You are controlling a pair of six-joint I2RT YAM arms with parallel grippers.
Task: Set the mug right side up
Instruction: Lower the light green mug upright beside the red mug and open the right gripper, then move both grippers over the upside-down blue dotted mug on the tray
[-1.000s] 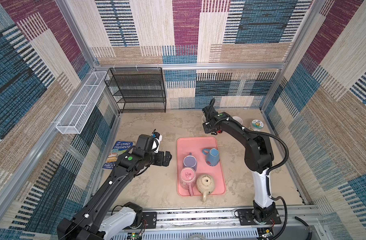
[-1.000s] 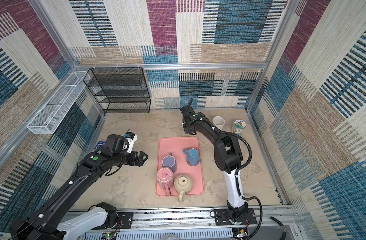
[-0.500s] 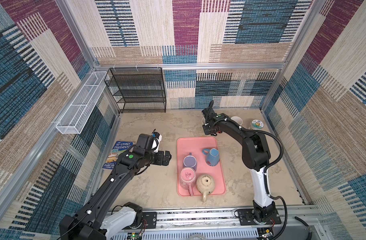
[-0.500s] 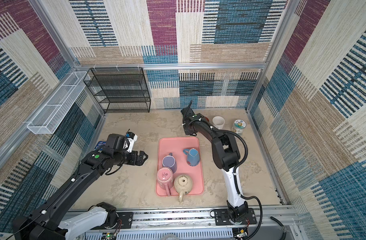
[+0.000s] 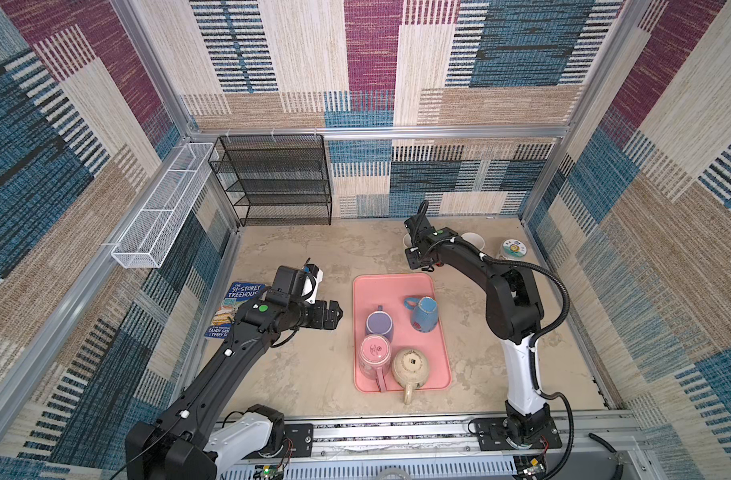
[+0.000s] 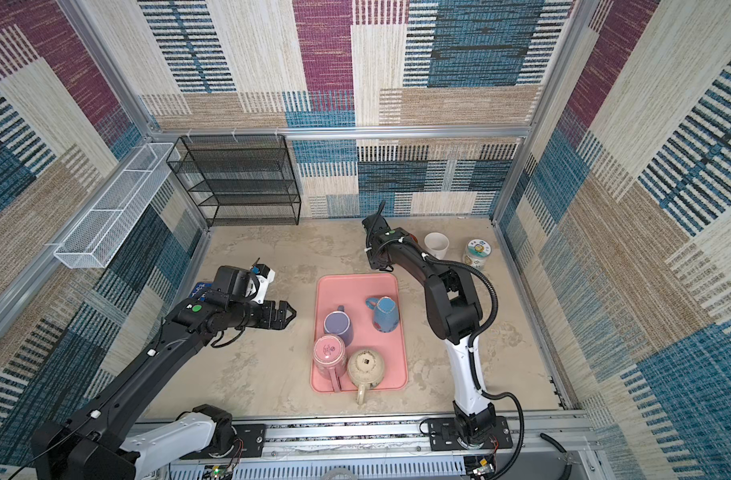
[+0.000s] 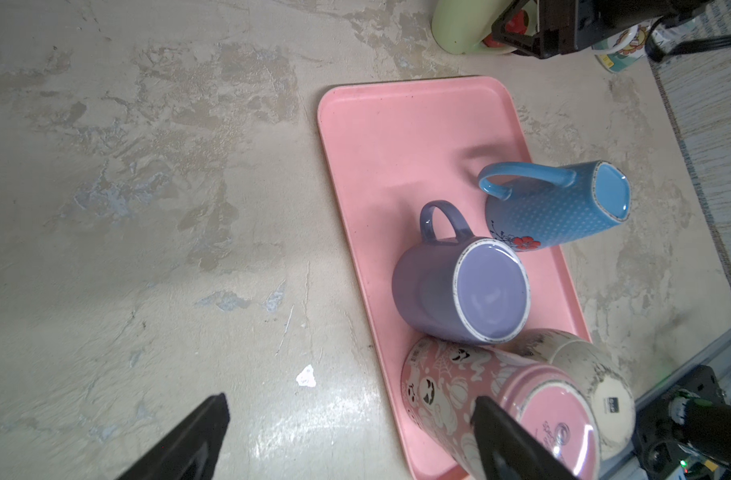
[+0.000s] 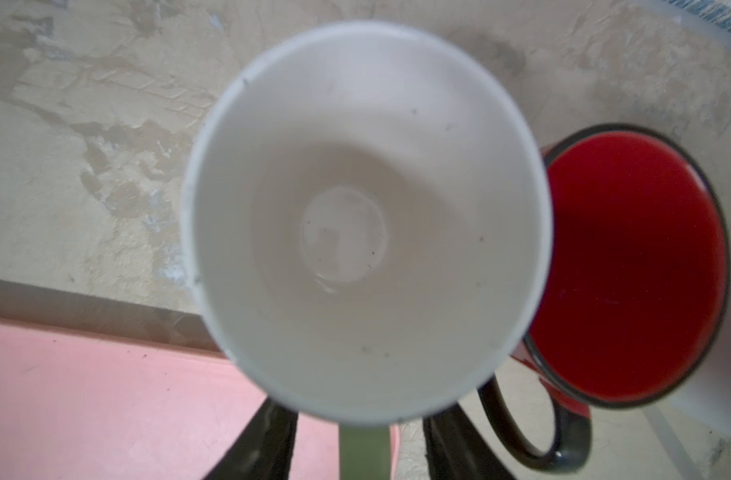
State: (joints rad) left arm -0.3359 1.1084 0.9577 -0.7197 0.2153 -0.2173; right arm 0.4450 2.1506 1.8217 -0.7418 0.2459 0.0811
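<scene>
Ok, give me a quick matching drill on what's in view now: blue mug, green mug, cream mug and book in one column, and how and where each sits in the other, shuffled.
Things:
1. blue mug
2. green mug
3. cream mug
4. book

Places and states:
a. upside down, handle hanging over the near edge of the tray
b. flat on the table, left of the tray
c. upside down, wholly inside the tray
d. upright on the table, past the tray's far end

Pairs: 1-c, 2-d, 3-a, 4-b.
</scene>
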